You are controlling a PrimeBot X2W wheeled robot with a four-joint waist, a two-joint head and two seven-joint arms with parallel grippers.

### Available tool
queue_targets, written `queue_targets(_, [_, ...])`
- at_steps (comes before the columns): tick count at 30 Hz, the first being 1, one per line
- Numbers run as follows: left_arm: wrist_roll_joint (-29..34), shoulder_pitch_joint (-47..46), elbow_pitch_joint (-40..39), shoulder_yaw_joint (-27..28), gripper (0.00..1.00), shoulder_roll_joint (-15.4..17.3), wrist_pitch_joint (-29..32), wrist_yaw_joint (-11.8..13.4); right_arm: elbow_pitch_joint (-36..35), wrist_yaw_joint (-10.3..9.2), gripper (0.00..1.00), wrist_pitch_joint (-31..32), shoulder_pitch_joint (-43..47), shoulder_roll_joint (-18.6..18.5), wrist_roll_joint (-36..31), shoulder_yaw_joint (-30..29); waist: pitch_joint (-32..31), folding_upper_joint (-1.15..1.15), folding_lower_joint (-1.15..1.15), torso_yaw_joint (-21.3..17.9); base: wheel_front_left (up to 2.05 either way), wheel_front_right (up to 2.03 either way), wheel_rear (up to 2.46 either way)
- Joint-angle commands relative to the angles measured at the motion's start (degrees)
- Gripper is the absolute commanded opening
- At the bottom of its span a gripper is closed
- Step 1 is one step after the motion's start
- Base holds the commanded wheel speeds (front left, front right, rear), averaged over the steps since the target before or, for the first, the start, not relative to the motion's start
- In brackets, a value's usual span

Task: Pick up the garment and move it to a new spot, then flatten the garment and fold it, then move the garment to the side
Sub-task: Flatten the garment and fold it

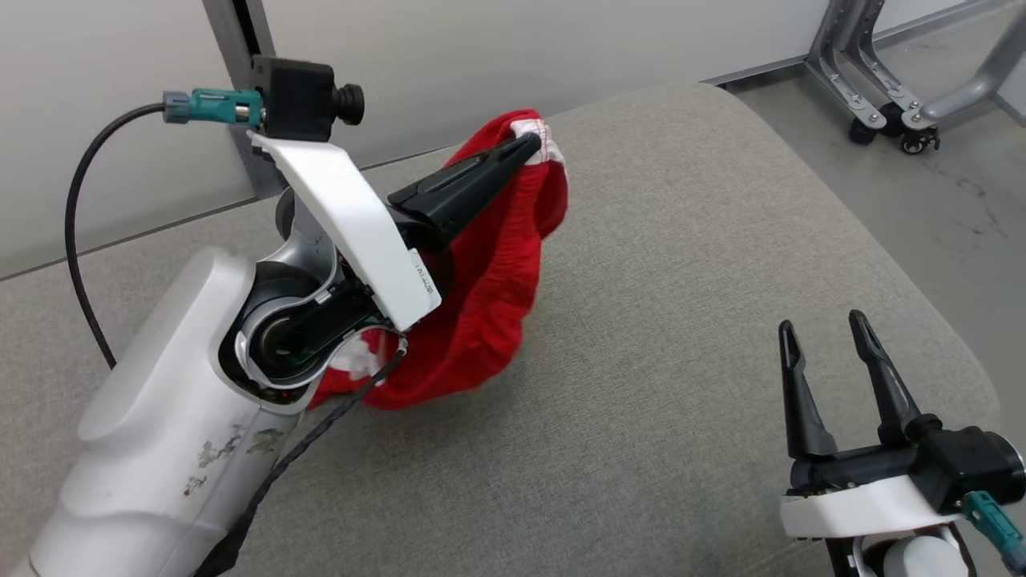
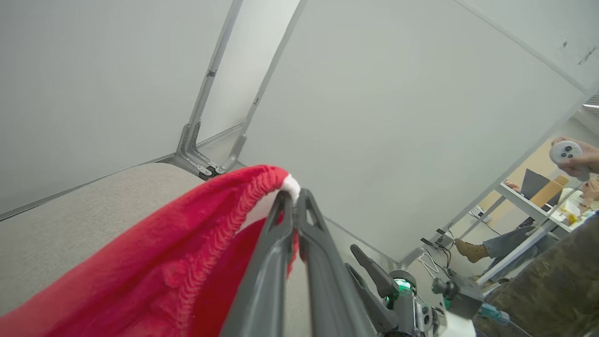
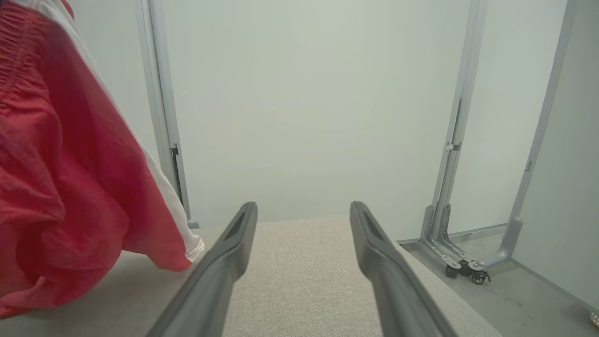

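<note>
The left gripper [image 1: 531, 147] is raised over the far left part of the grey padded surface [image 1: 681, 240], and its two dark fingers are pressed together on the garment [image 1: 481, 304], with no gap between the tips. They pinch it at the gathered elastic edge, where a white band meets the red cloth. In the left wrist view the closed fingers [image 2: 262, 262] run up to this white edge, and the garment [image 2: 154, 262] hangs away from them to the lower left. The garment is red, with white trim, and most of it is lifted off the padding; it hangs in loose folds below the gripper and in front of the left forearm [image 1: 160, 417]. Its lowest folds come down close to the padding beside the wrist, but I cannot tell if they touch it. The right gripper [image 1: 824, 323] is raised over the near right corner of the surface, well apart from the garment, with its fingers spread wide and nothing between them. In the right wrist view the open gripper [image 3: 303, 208] points over bare padding, and the garment [image 3: 61, 178] hangs at the left edge. Beyond the surface stand pale wall panels [image 3: 304, 103] and a metal frame foot on small wheels [image 1: 890, 112]. In the left wrist view, a person's hand [image 2: 582, 161] holds a white controller [image 2: 565, 152] at the far right.
</note>
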Motion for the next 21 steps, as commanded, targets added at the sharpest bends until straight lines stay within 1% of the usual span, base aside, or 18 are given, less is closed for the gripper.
queue_targets(1, [-0.6,-0.3,-1.3,0.4,0.00,0.7,0.3,0.2,0.0,-0.12,1.00,-0.1,0.1,0.0,0.4,-0.7,-0.5,0.00,0.00,-0.2,0.00,0.00,0.00])
queue_targets(3, [-1.8,1.7,-3.8,0.8,0.00,1.3,0.8,0.6,0.1,-0.12,1.00,-0.1,0.3,0.0,0.5,-2.2,-0.3,0.00,0.00,1.0,0.00,0.00,0.00])
queue_targets(6, [-2.0,5.6,-8.6,1.4,0.00,3.3,0.1,1.6,0.7,-0.12,1.00,-0.1,0.4,0.0,0.3,-4.2,0.9,0.00,0.00,4.5,0.00,0.00,0.00])
queue_targets(9, [-1.3,12.0,-11.8,2.4,0.00,5.7,-1.9,2.8,2.1,-0.09,1.00,-0.1,0.8,0.0,-0.1,-2.6,2.0,0.00,0.00,8.6,0.00,0.00,0.00])
queue_targets(12, [-0.6,18.0,-13.7,3.4,0.00,8.0,-4.4,3.0,3.6,-0.09,1.00,-0.1,1.7,-0.1,1.5,-0.1,3.8,0.00,0.00,12.5,0.00,0.00,0.00])
queue_targets(13, [-0.6,18.0,-13.7,3.4,0.00,8.0,-4.4,3.0,3.6,-0.09,1.00,-0.1,1.7,-0.1,1.5,-0.1,3.8,0.00,0.00,12.5,0.00,0.00,0.00])
queue_targets(15, [0.3,21.3,-13.8,4.6,0.00,9.2,-7.1,2.8,4.7,-0.12,1.00,-0.1,2.0,-1.5,3.6,1.4,5.3,0.00,0.00,14.8,0.00,0.00,0.00])
queue_targets(17, [1.4,23.8,-12.8,5.6,0.00,9.8,-9.7,2.5,6.6,-0.12,1.00,-0.1,2.3,-3.0,6.5,4.3,6.7,0.00,0.00,16.5,0.00,0.00,0.00])
queue_targets(21, [0.9,25.9,-10.7,7.1,0.00,9.0,-13.6,1.3,8.5,-0.12,1.00,-0.1,1.4,-8.3,12.7,11.9,9.0,0.00,0.00,18.6,0.00,0.00,0.00])
